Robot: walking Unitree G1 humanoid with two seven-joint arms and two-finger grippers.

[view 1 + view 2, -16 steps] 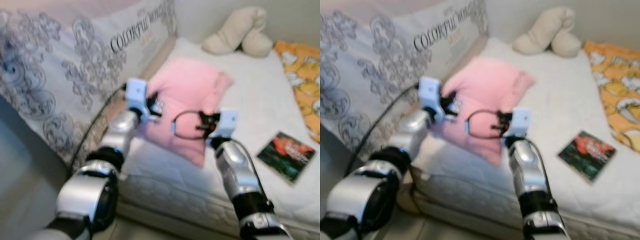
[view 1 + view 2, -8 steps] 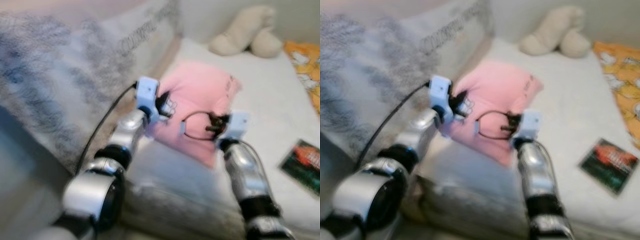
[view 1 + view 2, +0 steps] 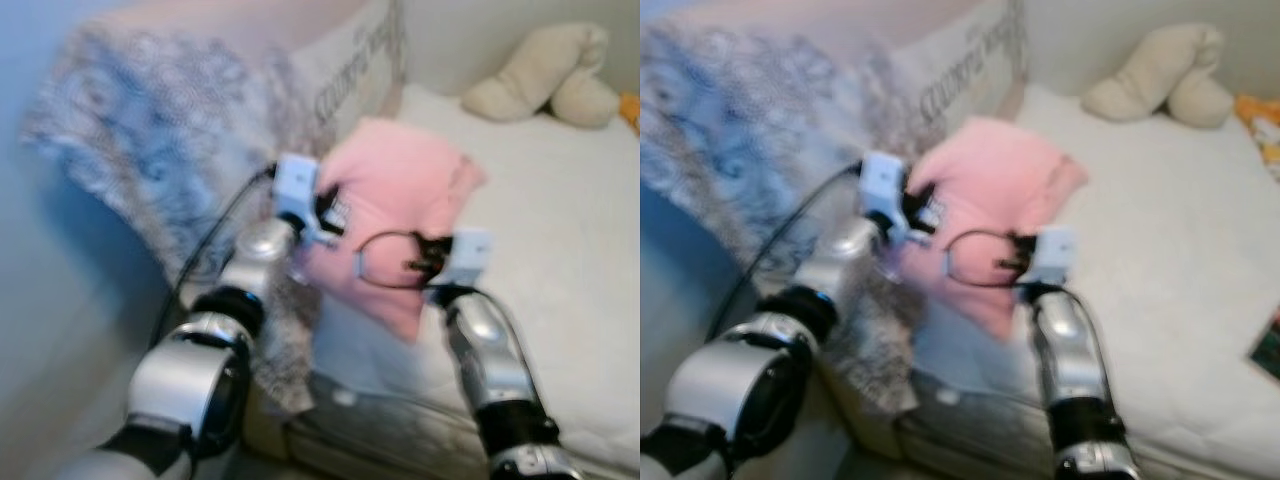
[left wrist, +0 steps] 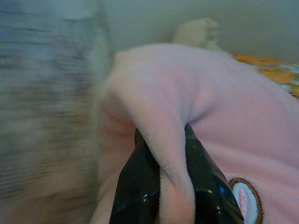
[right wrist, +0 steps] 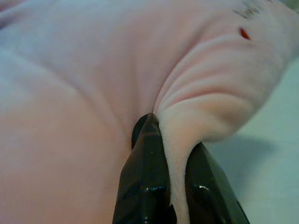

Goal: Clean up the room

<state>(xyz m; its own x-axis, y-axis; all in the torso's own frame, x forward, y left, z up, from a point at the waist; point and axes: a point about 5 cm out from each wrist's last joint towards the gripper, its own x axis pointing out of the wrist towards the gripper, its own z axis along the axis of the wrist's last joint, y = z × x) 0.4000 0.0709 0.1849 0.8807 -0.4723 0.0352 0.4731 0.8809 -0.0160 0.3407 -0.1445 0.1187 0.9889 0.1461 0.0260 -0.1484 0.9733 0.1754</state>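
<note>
White mattress (image 3: 560, 260) fills the scene, and over its near left corner both arms hold up a pink pillow (image 3: 395, 200), left gripper (image 4: 170, 186) pinched tight on one fold, right gripper (image 5: 175, 182) clamped on another, beige plush toy (image 3: 545, 75) at the far edge

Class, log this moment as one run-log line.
left end effector: shut on soft pink fleece pillow | right end effector: shut on pillow | pillow held over white mattress
</note>
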